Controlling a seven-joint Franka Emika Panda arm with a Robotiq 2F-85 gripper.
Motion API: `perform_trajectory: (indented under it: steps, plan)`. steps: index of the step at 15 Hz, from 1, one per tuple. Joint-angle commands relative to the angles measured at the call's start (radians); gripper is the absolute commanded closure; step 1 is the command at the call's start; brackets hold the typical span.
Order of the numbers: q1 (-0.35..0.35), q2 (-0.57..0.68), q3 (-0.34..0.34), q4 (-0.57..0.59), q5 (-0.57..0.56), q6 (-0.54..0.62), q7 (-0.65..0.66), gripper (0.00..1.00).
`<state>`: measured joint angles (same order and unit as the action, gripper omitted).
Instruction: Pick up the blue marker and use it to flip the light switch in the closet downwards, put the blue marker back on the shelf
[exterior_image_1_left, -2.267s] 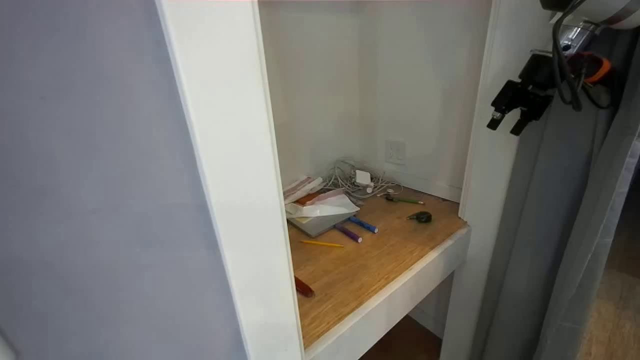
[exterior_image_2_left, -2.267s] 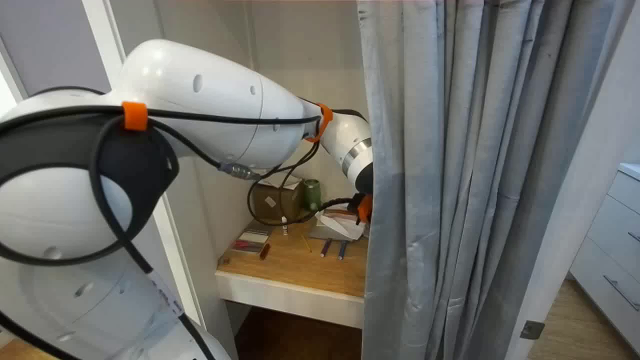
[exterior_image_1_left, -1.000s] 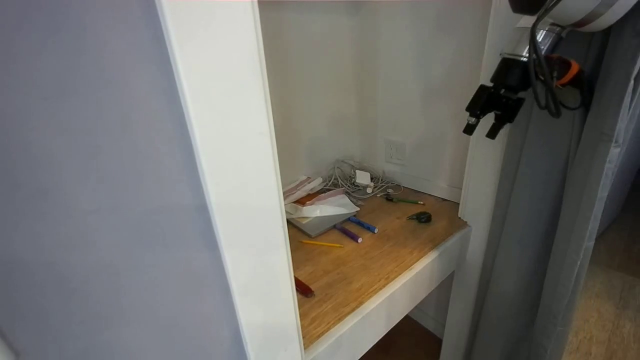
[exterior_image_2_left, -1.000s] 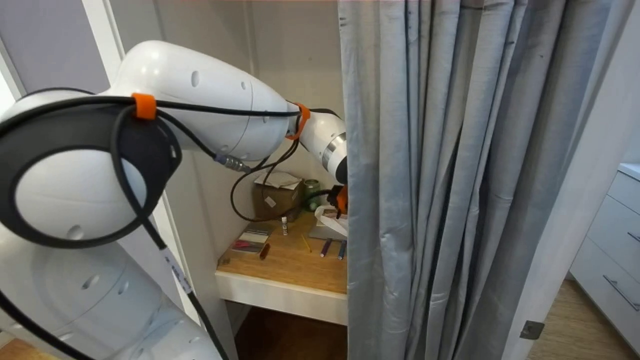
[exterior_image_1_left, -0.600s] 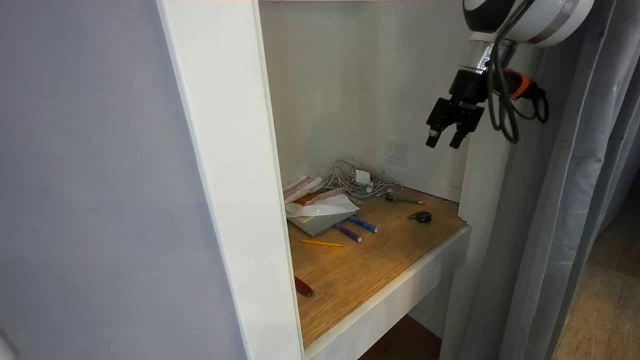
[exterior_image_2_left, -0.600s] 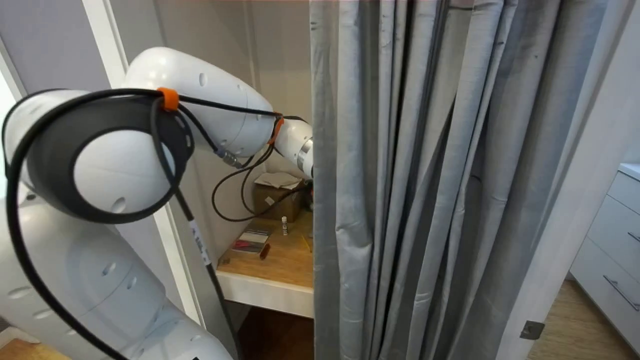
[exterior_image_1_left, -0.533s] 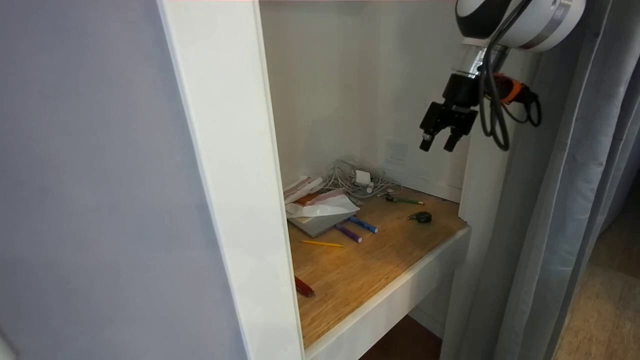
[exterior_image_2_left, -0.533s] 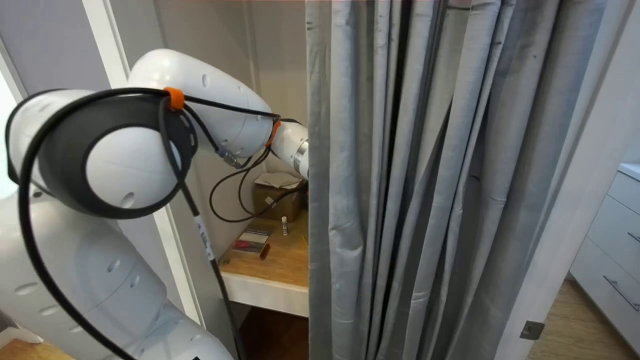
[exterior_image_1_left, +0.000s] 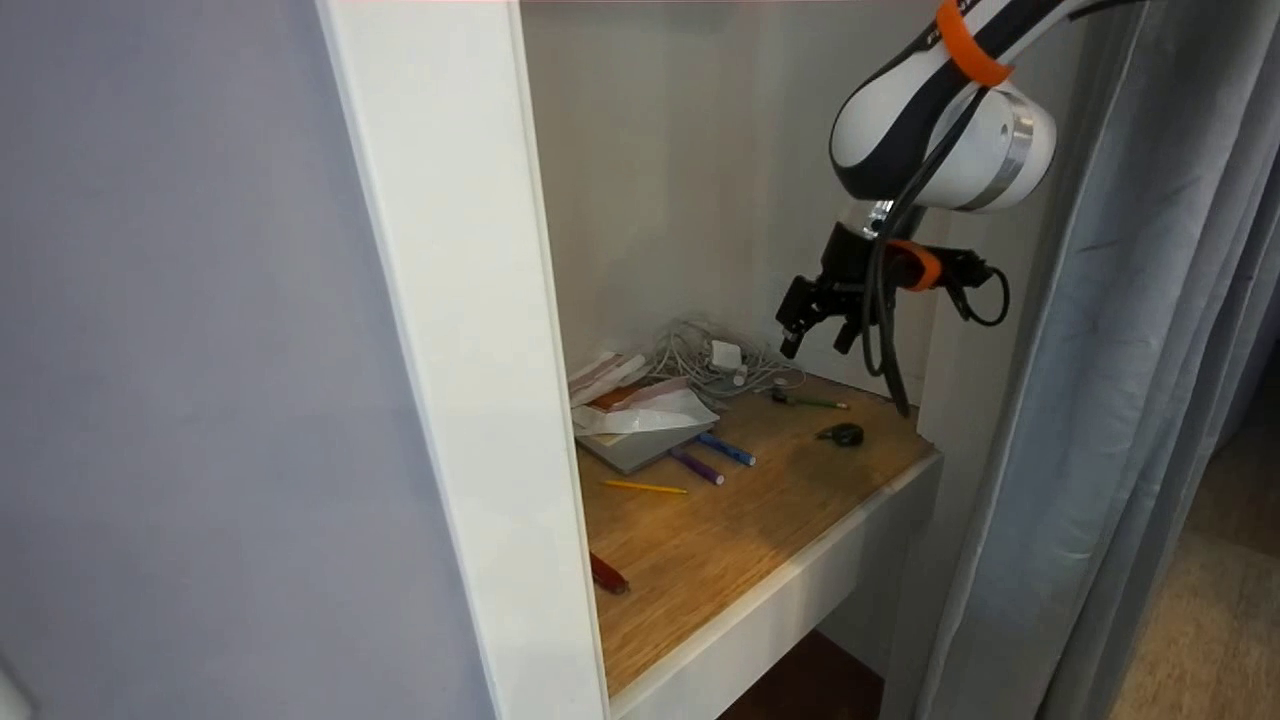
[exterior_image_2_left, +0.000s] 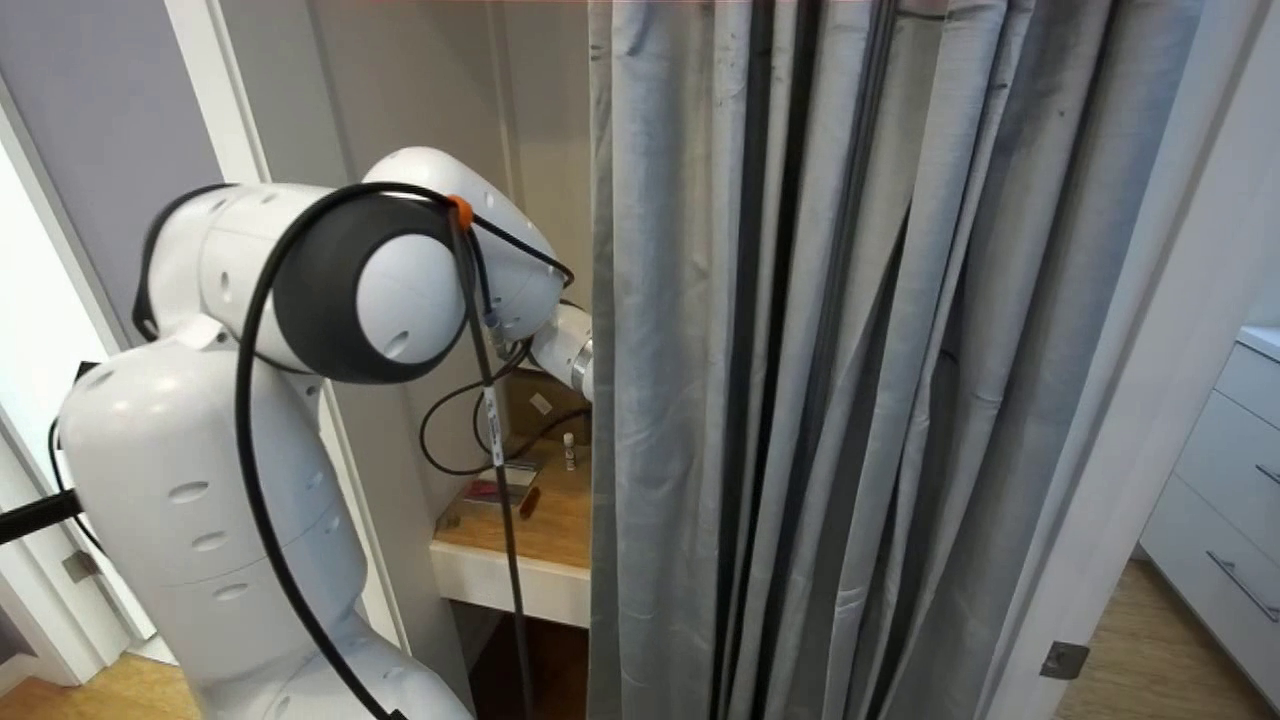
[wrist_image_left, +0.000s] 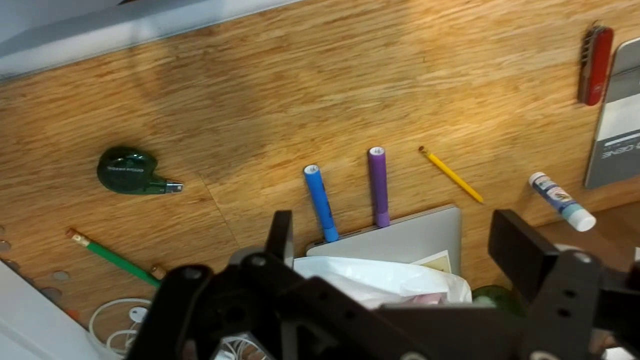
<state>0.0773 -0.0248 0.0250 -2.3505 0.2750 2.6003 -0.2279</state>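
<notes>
The blue marker (wrist_image_left: 321, 202) lies on the tan wooden shelf (wrist_image_left: 300, 90), its far end against a grey laptop; it also shows in an exterior view (exterior_image_1_left: 727, 449). A purple marker (wrist_image_left: 378, 186) lies beside it. My gripper (exterior_image_1_left: 818, 347) is open and empty, inside the closet (exterior_image_1_left: 640, 180) and above the shelf. In the wrist view its spread fingers (wrist_image_left: 393, 220) stand apart, with both markers beyond them. The pale wall plate of the light switch does not show; my gripper is in front of that spot in an exterior view.
The grey laptop (wrist_image_left: 425, 235) lies under a white plastic bag (wrist_image_left: 350, 270). A yellow pencil (wrist_image_left: 452, 175), glue stick (wrist_image_left: 562, 201), red pocket knife (wrist_image_left: 596, 65), green tape dispenser (wrist_image_left: 130, 170) and green pencil (wrist_image_left: 117, 260) lie around. Tangled cables (exterior_image_1_left: 690, 350) sit behind. A grey curtain (exterior_image_2_left: 680, 350) hangs beside the arm.
My gripper has moved left and down into the closet in an exterior view, now covering the wall plate. The curtain has shifted further across the opening. The markers have not moved.
</notes>
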Motion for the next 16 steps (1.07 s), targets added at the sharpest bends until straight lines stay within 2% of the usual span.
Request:
perform_trajectory:
  steps: [1,2,5,11,13,15,16]
  plan:
    - [-0.006,0.114,0.014,0.008,0.001,0.152,-0.018,0.00]
    - [-0.013,0.058,0.015,-0.002,-0.005,0.084,0.001,0.00]
    - [-0.021,0.115,0.025,0.000,-0.008,0.144,-0.002,0.00]
    - [-0.021,0.117,0.026,0.005,-0.009,0.146,-0.002,0.00]
    - [-0.021,0.169,0.042,0.037,0.020,0.163,-0.029,0.00]
    - [-0.014,0.223,0.041,0.057,-0.041,0.193,0.011,0.00]
    - [-0.014,0.256,0.052,0.070,-0.035,0.218,0.011,0.00]
